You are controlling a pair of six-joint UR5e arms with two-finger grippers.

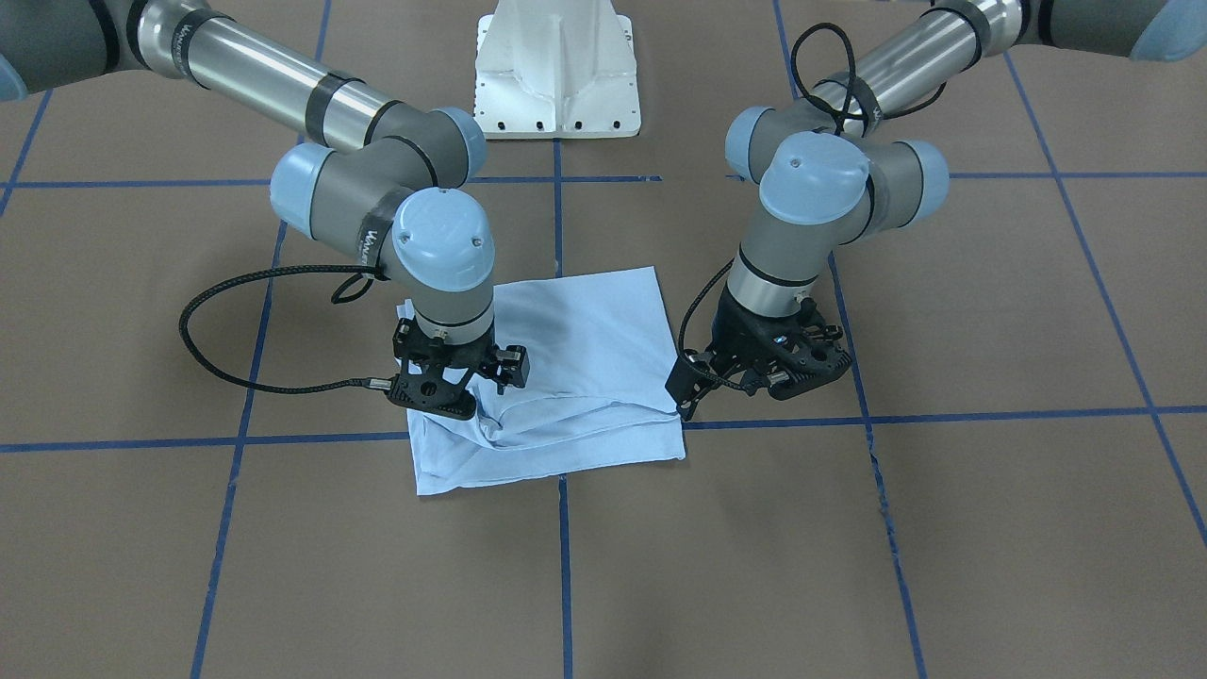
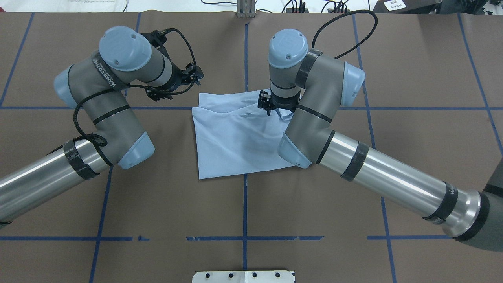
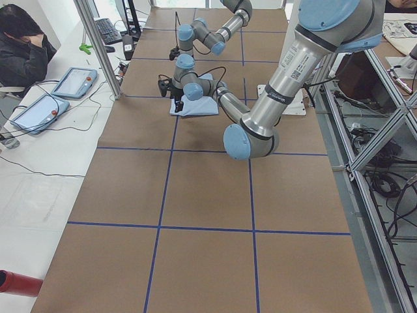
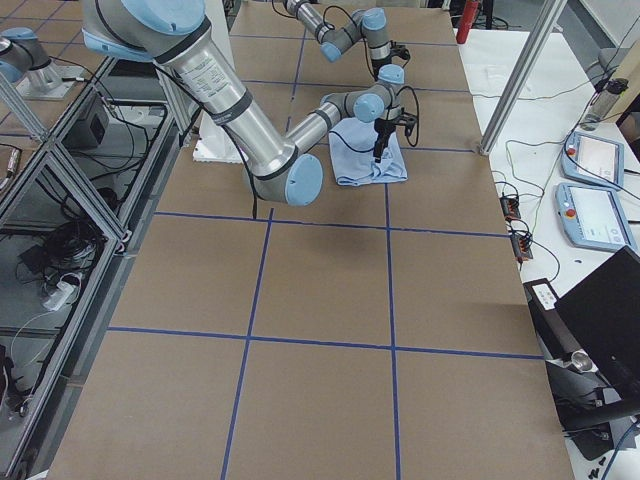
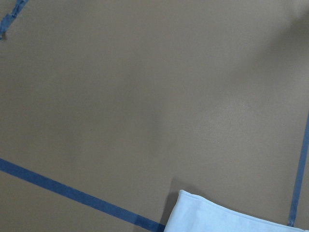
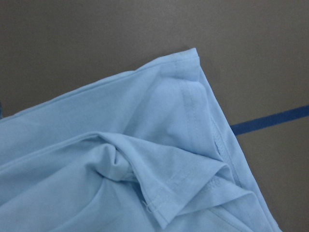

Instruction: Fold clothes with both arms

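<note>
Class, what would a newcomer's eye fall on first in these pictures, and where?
A light blue T-shirt, folded to a rough square, lies in the middle of the brown table with blue tape lines. The right gripper hangs low over one bunched corner; the left gripper sits just beside the opposite edge.

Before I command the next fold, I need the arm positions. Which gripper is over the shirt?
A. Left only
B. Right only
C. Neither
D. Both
B: the right gripper hangs over the rumpled edge of the T-shirt, while the left gripper sits beside the cloth over bare table.
</note>
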